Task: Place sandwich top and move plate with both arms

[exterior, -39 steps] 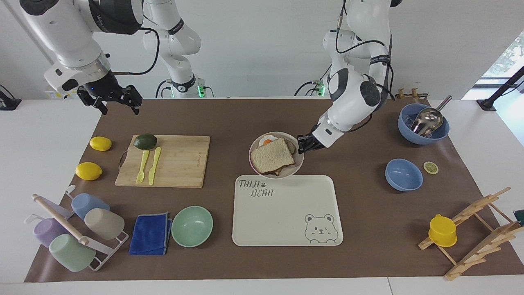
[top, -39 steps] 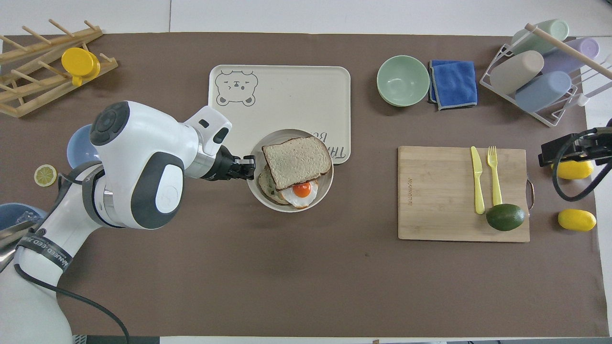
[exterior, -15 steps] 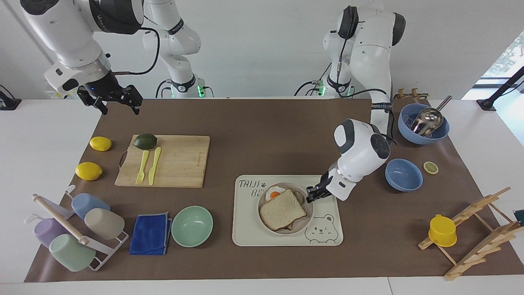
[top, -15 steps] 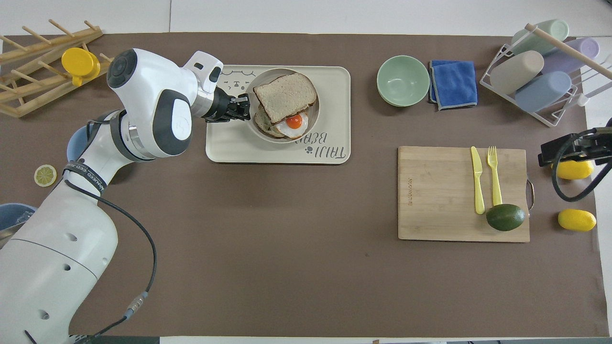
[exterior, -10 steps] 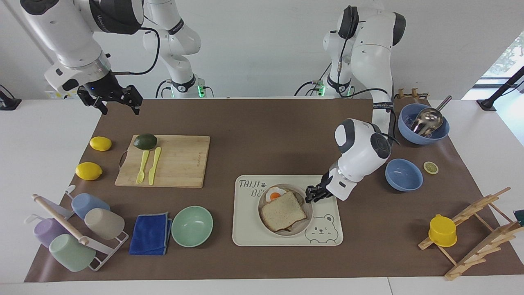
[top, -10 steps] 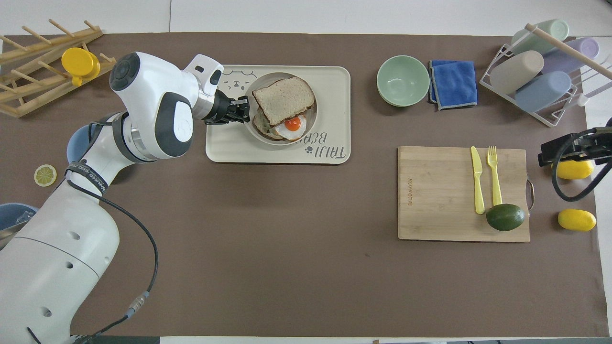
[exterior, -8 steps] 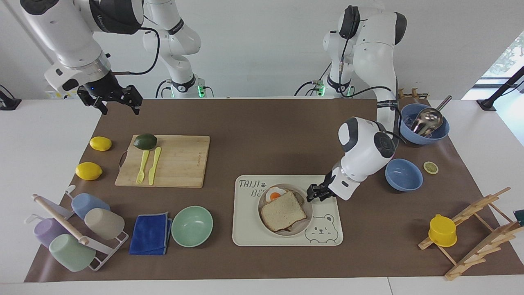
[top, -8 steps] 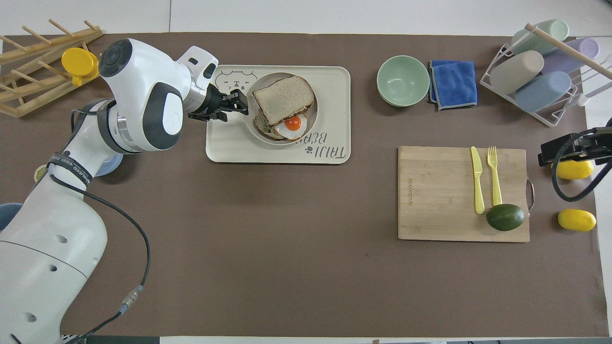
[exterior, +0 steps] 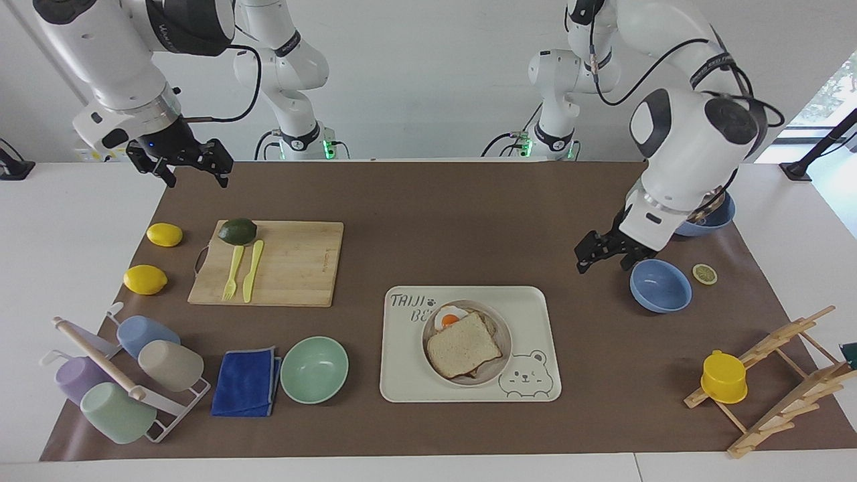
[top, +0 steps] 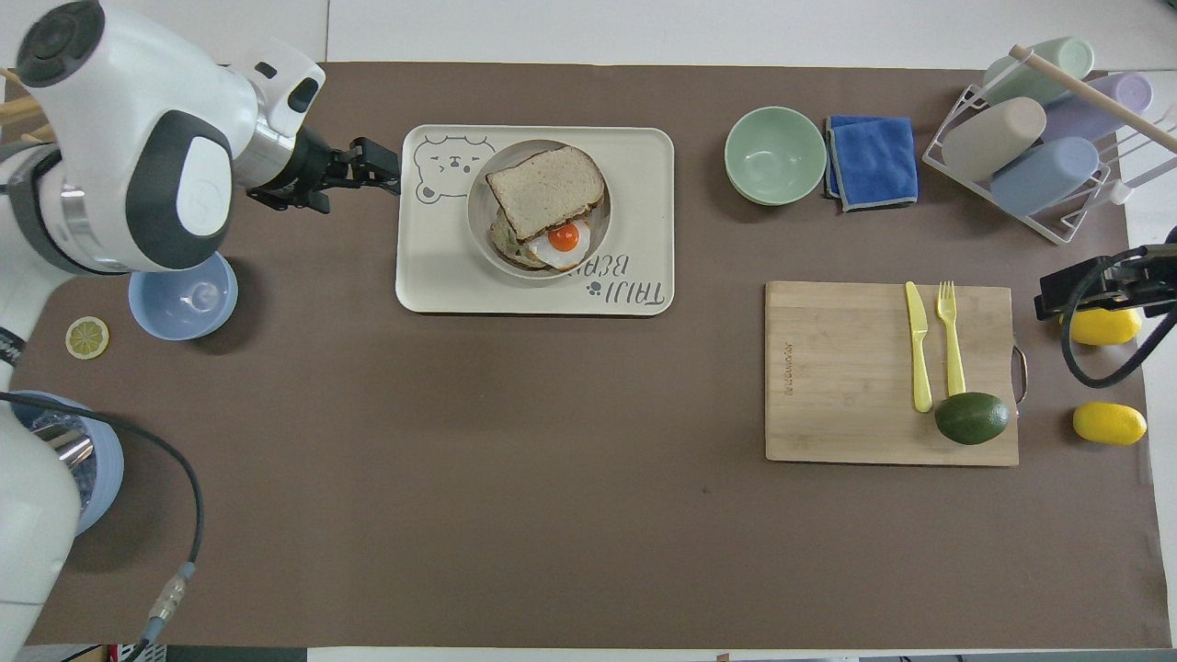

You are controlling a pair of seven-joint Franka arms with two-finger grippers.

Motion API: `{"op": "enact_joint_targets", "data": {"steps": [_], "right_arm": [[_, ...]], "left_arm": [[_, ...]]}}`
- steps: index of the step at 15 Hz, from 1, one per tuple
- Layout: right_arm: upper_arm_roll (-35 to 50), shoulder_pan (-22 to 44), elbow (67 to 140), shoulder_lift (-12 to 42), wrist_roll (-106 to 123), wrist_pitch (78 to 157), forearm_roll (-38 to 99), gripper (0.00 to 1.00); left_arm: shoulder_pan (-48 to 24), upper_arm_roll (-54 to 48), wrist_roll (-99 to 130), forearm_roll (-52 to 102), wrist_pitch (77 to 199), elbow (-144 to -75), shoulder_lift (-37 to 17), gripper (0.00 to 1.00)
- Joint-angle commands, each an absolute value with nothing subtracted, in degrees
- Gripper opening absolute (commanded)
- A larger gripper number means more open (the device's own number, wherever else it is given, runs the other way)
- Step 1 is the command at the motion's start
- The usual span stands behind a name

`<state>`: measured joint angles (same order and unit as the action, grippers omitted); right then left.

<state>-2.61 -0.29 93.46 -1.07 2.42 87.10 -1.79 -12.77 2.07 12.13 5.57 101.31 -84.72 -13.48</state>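
Bear tray (exterior: 408, 375) mid-desk; green bowl (exterior: 314, 369) and blue cloth (exterior: 246, 382) beside it; cutting board (exterior: 294, 264) with avocado (exterior: 238, 231), fork (exterior: 231, 273), knife (exterior: 252, 270).

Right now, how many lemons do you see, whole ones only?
2: one lemon beside the cutting board, toward the right arm's end; the other lemon farther from the robots.

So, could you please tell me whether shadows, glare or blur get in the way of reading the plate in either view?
Facing view: soft, even light; the plate on the tray is sharp, with no glare. Overhead view: equally crisp, with only a thin shadow along the tray's nearer edge; the left gripper, raised and open, casts nothing onto the bread.
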Motion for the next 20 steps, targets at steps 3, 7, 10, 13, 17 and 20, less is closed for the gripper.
{"op": "enact_joint_targets", "data": {"steps": [3, 7, 10, 13, 17, 20], "right_arm": [[-2.2, -0.62, 93.87, -1.58, 1.23, 88.15, -0.7, 1.0], [-2.2, -0.62, 93.87, -1.58, 1.23, 88.16, -0.62, 1.0], [-2.2, -0.62, 93.87, -1.58, 1.23, 88.24, -0.62, 1.0], [-2.2, -0.7, 93.87, -1.58, 1.32, 88.24, -0.62, 1.0], [-2.2, -0.62, 93.87, -1.58, 1.32, 88.68, -0.7, 1.0], [-2.2, -0.62, 93.87, -1.58, 1.23, 88.86, -0.62, 1.0]], "left_arm": [[-10.29, 2.37, 10.82, 2.02, 90.73, -86.92, -3.8, 1.0], [-8.97, 1.94, 7.48, 1.93, 82.9, -90.78, 2.8, 1.0], [-6.35, -1.47, 7.12, 1.93, 80.06, -92.8, 3.86, 1.0], [-3.86, -5.54, 7.03, 2.02, 86.64, -94.13, 3.87, 1.0], [-5.53, -4.22, 7.21, 1.85, 85.08, -92.29, 3.08, 1.0], [-5.98, -3.78, 7.12, 1.85, 84.81, -92.64, 3.16, 1.0]]}}
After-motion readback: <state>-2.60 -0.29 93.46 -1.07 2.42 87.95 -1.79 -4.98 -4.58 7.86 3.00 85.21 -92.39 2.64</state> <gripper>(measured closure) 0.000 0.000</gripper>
